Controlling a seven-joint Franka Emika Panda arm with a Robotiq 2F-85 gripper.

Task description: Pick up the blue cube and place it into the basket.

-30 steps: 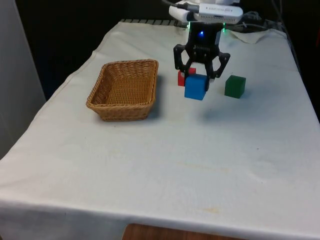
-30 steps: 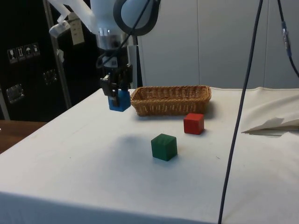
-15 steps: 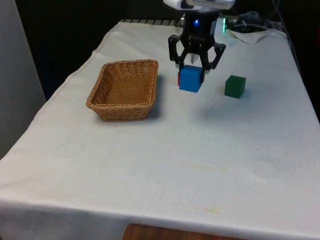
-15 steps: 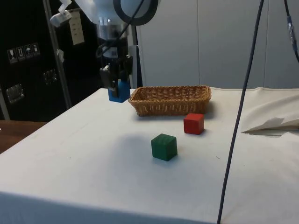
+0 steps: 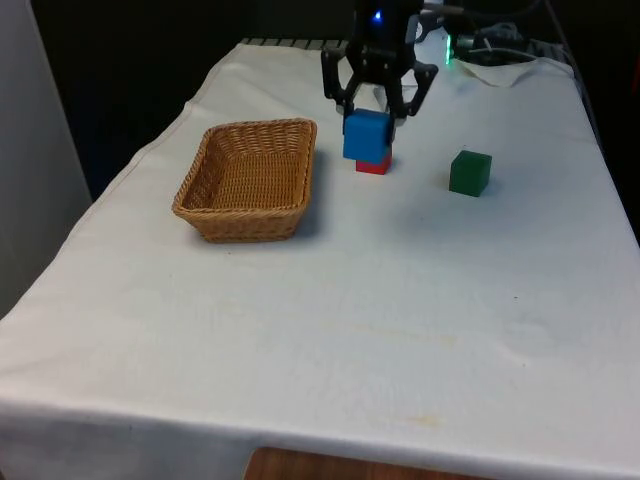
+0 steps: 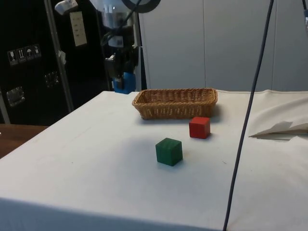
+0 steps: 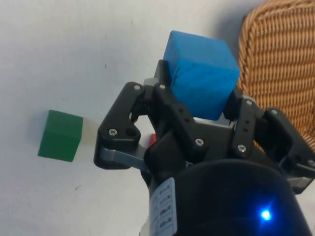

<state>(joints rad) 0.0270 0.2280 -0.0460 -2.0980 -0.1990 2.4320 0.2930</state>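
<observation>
The hand (image 5: 375, 100) pinches the blue cube (image 5: 366, 135) between its two fingers (image 7: 170, 105), one on each of two opposite faces, and holds it in the air, clear of the desk (image 5: 330, 330). In the side view the hand (image 6: 122, 72) and the blue cube (image 6: 125, 83) hang above the height of the basket rim, off its end nearer the dark cabinets. The cube has no long axis; in the wrist view (image 7: 201, 73) it sits slightly turned in the grasp, with one corner edge showing towards the camera. It is a plain, solid bright blue, with faint darker streaks on the face seen from the wrist.

The red cube (image 5: 374, 165) lies on the desk; in the front view the blue cube partly hides it. The basket (image 5: 250, 178) stands to the front view's left of the hand, well apart from it. It is an oblong wicker basket, light brown, and its inside shows only woven bottom and walls. The green cube (image 5: 470, 172) sits on the desk towards the front view's right, apart from the others.
</observation>
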